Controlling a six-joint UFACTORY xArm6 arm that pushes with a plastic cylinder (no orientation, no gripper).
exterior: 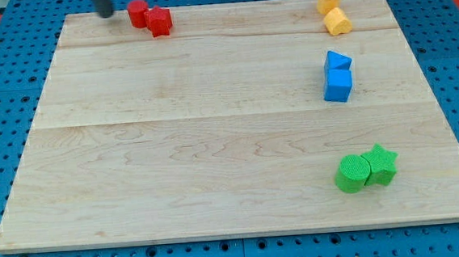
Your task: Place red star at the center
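Observation:
The red star point(159, 21) lies near the board's top edge, left of the middle. A second red block point(138, 12), rounder in shape, touches it on its upper left. My tip point(106, 15) stands at the board's top edge, a short way to the left of the rounder red block and apart from it. The rod's upper part is cut off by the view's top.
The wooden board point(214, 146) lies on a blue pegboard. Two yellow blocks point(334, 12) sit at the top right. Two blue blocks point(338, 76) sit below them. A green cylinder point(352, 173) and a green star point(382, 164) touch at the bottom right.

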